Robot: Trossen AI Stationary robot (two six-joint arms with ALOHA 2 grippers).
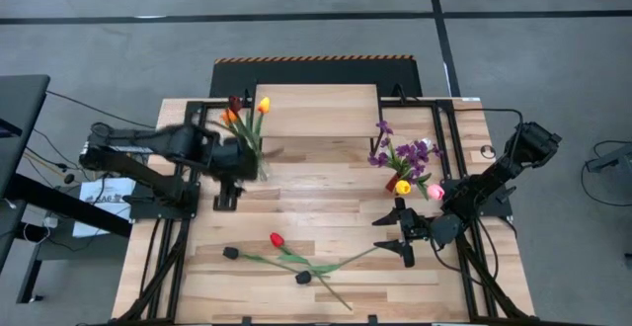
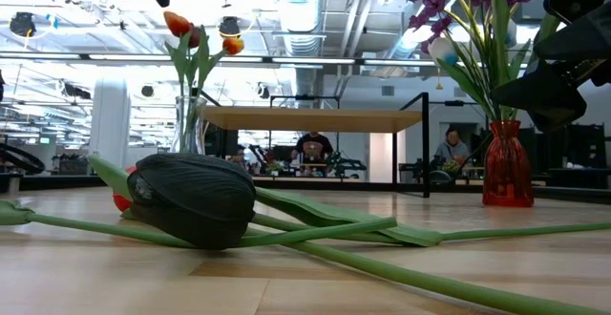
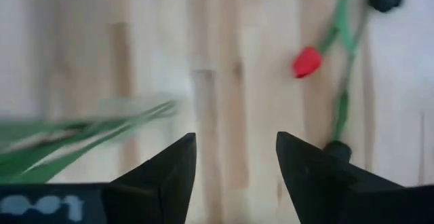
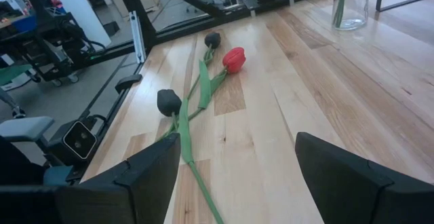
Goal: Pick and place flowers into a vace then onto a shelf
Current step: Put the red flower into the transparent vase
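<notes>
Left gripper (image 3: pixel 235 176) fingers spread and empty, I think just beside the clear glass vase (image 1: pixel 253 163) of tulips, right gripper (image 1: pixel 408 235) wide open near three loose flowers (image 1: pixel 281 255) lying on the slatted wood table (image 1: pixel 336 188).

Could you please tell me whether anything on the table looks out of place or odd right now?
Three long-stemmed artificial flowers, one red-headed and two black-headed, lie loose with stems crossed on the wooden slatted tabletop, not in the clear glass vase or red vase.
</notes>
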